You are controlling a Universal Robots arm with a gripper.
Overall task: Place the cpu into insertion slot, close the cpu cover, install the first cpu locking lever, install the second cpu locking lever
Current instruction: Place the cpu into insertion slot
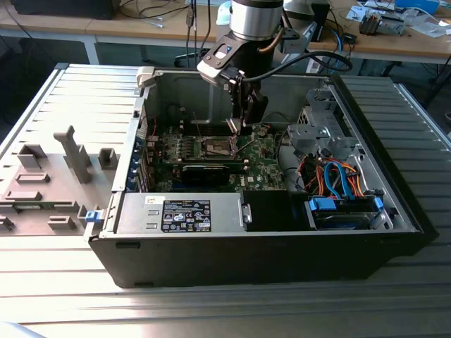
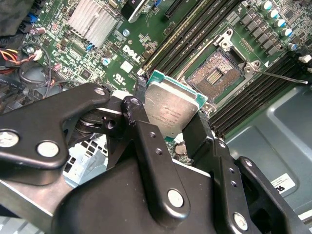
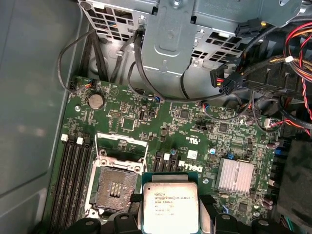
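The cpu (image 2: 170, 109) (image 3: 170, 205) sat clamped between the jaws, gripped on two opposite edges with its dull metal top facing both wrist cameras, held clear above the green board (image 1: 264, 160) inside the open computer case (image 1: 282, 246). The insertion slot (image 1: 217, 146) (image 2: 214, 71) (image 3: 115, 187) lay bare, and the cpu cover (image 3: 122, 136) seemed swung up and away from it. The chip was not yet over that recess. In the exterior view the slot lay just to the exterior view's left of the jaws, and in the first wrist view the slot and the cpu showed side by side, near each other but apart. Being square, the chip had no long axis to speak of. Its edges looked roughly parallel to the slot's edges, so the offset appeared mainly sideways, then downward.
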